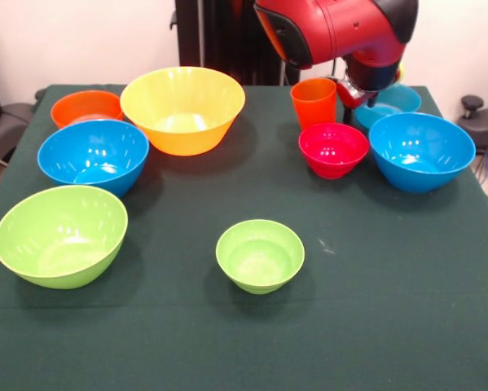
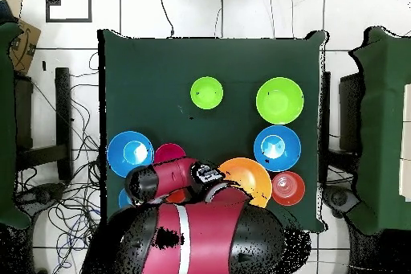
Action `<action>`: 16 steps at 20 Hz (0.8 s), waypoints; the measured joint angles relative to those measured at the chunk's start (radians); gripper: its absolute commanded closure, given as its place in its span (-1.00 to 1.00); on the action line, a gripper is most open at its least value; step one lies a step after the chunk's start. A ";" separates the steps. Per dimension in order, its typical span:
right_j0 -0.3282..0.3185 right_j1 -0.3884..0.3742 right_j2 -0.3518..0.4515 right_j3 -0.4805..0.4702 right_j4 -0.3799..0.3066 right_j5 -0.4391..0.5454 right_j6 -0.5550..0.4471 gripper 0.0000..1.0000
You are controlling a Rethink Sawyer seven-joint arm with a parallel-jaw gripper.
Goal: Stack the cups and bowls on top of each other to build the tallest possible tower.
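A: Looking across the worktop, one sees every bowl standing apart and upright on the green cloth, nothing nested. The yellow bowl sits far back, with the orange bowl just beside it and a blue bowl in front of that. The lime bowl is nearest on that side; the small green bowl stands alone near the middle.

B: And the other side?

A: The orange cup stands upright, the red bowl just in front of it, a second blue bowl beside the red one. A third blue bowl lies behind, partly hidden by the arm.

B: The end effector?

A: It hangs low between the orange cup and that rear blue bowl, under the arm's red head. It is open and holds nothing; from overhead the arm covers it
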 measured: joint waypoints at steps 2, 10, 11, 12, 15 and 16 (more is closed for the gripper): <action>0.000 0.000 0.000 0.000 0.000 0.000 0.000 -1.00; 0.003 0.028 0.004 -0.003 0.008 0.001 0.000 1.00; 0.003 0.027 0.004 -0.003 0.008 0.001 0.000 1.00; 0.003 0.028 0.004 -0.003 0.009 0.001 0.000 1.00; 0.003 0.028 0.004 -0.003 0.009 0.001 0.000 1.00; 0.003 0.028 0.004 -0.003 0.009 0.001 0.000 1.00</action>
